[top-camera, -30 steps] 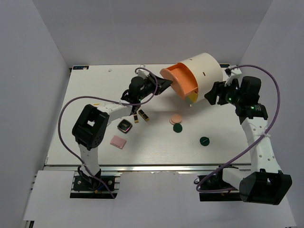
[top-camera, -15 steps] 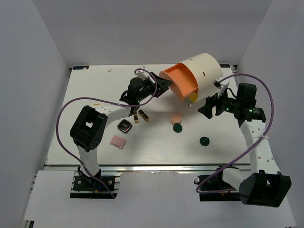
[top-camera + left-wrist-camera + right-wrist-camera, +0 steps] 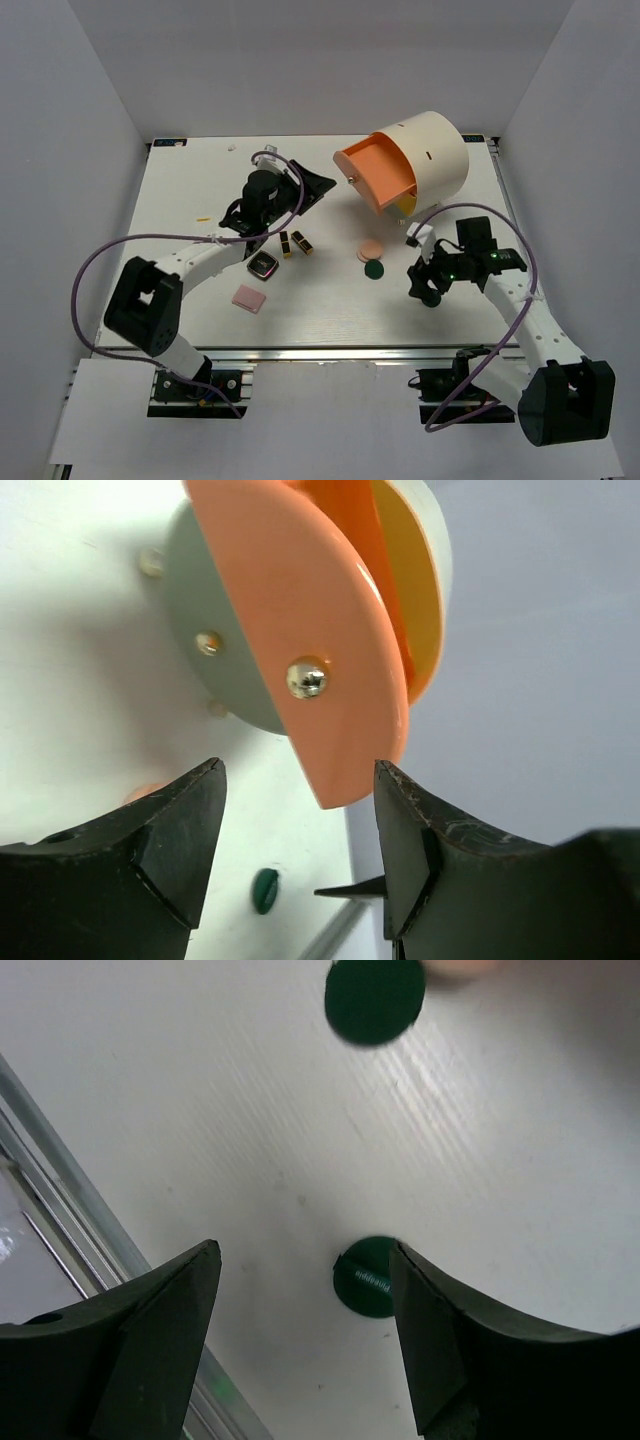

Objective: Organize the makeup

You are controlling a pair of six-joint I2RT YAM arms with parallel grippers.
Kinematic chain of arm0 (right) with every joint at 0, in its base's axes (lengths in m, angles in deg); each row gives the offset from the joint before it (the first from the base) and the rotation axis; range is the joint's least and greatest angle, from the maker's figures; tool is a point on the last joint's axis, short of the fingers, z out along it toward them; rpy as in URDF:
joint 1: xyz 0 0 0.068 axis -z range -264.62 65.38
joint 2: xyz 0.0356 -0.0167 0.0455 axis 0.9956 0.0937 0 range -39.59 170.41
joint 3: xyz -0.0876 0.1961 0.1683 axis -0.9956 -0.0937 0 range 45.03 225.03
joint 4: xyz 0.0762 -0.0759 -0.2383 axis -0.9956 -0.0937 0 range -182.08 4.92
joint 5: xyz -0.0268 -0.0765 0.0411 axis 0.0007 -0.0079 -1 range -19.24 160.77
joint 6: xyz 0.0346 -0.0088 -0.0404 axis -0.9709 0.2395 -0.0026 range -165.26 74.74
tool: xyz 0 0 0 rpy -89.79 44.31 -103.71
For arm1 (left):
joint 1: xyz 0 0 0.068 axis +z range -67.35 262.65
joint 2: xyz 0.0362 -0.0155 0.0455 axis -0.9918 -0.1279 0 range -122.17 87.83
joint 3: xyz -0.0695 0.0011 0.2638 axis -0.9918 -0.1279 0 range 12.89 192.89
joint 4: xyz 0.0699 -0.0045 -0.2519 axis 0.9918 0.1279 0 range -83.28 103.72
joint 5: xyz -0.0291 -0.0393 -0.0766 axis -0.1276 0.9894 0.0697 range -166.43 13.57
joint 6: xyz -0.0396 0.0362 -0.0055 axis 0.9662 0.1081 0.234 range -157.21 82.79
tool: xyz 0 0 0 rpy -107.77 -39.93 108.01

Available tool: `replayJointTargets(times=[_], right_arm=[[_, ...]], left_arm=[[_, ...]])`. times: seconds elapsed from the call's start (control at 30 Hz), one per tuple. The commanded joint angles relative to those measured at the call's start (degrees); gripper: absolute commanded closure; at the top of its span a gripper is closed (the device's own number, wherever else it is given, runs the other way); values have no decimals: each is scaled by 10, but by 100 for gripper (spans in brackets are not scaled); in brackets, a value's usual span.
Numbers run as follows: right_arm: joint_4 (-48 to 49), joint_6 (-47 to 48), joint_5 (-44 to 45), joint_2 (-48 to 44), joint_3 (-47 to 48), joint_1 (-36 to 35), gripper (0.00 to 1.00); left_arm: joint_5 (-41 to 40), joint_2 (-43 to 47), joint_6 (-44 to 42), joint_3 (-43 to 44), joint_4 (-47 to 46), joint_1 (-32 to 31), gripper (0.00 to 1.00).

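My left gripper (image 3: 320,187) (image 3: 297,780) is open and empty, a short way left of the pulled-out orange drawer (image 3: 375,178) (image 3: 310,630) of the cream cylinder (image 3: 432,148). My right gripper (image 3: 423,284) (image 3: 303,1260) is open and hovers low over a dark green disc (image 3: 368,1277), which lies beside its right finger. The other green disc (image 3: 374,269) (image 3: 374,998) and the peach disc (image 3: 371,249) lie mid-table. Two lipstick tubes (image 3: 285,243) (image 3: 301,242), the black compact (image 3: 262,265) and the pink square (image 3: 248,298) lie under the left arm.
The cylinder lies on its side at the back right, with a yellow drawer front (image 3: 405,203) under the orange one and a grey front (image 3: 200,630). The table's front rail (image 3: 60,1230) runs close to the right gripper. White walls enclose the table.
My left gripper has drawn back leftward from the orange drawer. My right arm has swung from beside the cylinder down and forward to above the front green disc.
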Motion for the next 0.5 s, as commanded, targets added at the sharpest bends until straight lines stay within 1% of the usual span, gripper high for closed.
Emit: replayJointTargets(times=[0.0, 0.1, 0.13, 0.17, 0.3, 0.33, 0.47], right_arm=[[-14, 28, 111, 5, -28, -19, 27], [-17, 34, 190, 27, -48, -20, 29], [-16, 35, 200, 35, -56, -20, 30], [-7, 34, 208, 40, -59, -19, 30], [25, 26, 228, 51, -69, -20, 31], [30, 26, 235, 63, -70, -20, 31], [63, 26, 255, 97, -83, -20, 31]], left_arm=[[-61, 66, -70, -16, 109, 5, 31], [-79, 130, -97, -40, 167, 12, 34], [-80, 143, -102, -54, 180, 15, 34], [-97, 155, -111, -62, 194, 17, 34], [-108, 218, -121, -108, 234, 23, 33], [-109, 239, -122, -116, 240, 22, 31], [-101, 288, -119, -167, 262, 22, 29]])
